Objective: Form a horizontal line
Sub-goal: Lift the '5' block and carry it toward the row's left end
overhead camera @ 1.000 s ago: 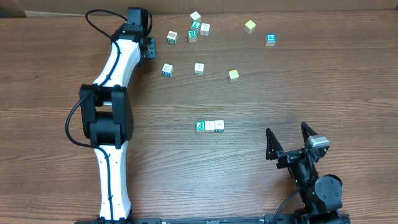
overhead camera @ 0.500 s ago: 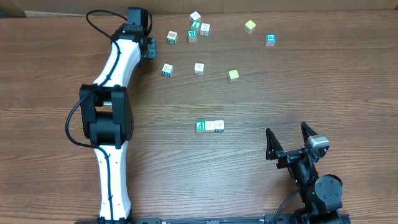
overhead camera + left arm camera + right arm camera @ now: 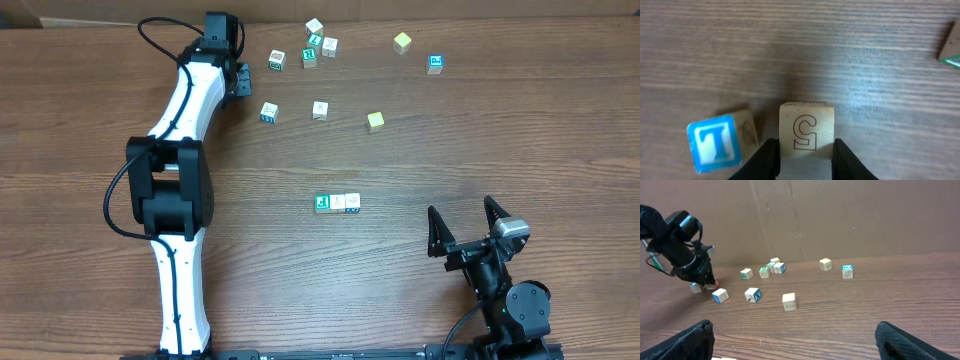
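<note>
The left hand (image 3: pixel 805 144) is at the far left of the brown wood-grain desk (image 3: pixel 500 130). It is closed on a pale wooden cube printed with a reddish outlined 5 (image 3: pixel 806 131). In the left wrist view, one dark finger (image 3: pixel 767 157) lies against each side of that cube, which sits on the desk surface. Just beside it, on the left of that view, is a wooden cube with a blue-framed white face and a blue T (image 3: pixel 714 142), turned at a slight angle and not touching the 5 cube. The edge of a green-trimmed cube (image 3: pixel 952 47) shows at the right border of the same view.

The horizontal line, a short row of small wooden alphabet cubes (image 3: pixel 337 203), lies near the middle of the desk, well apart from both hands. Three cubes show in it, touching edge to edge and running left to right. The leftmost has green print, and the other two have pale tops.

More single cubes lie scattered along the far side of the desk. There is a tight cluster (image 3: pixel 316 42), a yellowish cube (image 3: pixel 402 42) and a blue-faced cube (image 3: pixel 435 64).

The right hand (image 3: pixel 460 208) is at the near right, its fingers spread wide and gripping nothing.
</note>
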Robot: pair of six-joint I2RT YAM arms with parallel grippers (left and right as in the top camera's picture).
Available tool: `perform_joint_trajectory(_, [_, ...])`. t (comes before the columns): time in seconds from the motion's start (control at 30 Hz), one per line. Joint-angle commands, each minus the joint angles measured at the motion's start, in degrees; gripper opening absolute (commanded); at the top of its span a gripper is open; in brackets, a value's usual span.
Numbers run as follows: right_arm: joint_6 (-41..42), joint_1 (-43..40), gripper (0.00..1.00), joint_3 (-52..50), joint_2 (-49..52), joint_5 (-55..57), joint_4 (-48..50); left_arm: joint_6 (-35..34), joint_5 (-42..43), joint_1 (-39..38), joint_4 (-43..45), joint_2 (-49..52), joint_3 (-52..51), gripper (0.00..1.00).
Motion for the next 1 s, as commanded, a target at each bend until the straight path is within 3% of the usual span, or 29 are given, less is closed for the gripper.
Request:
perform_joint_trajectory(0.0, [-0.2,0.3,1.00,-0.5,-0.6,0.1,0.3,-3.7,0.5,0.1,-2.1,-8.1,0.3,0.25])
perform_joint_trajectory(0.33, [-0.2,0.3,1.00,-0.5,-0.6,0.1,0.3,-7.7,11.6,-0.1,-14.4,-20.2,0.3,0.26])
perform_joint_trajectory(0.97, [-0.2,0.3,1.00,-0.5,-0.6,0.1,0.3,-9.2,15.7,-4.0,-42.4,-25.2,0.0,0.24])
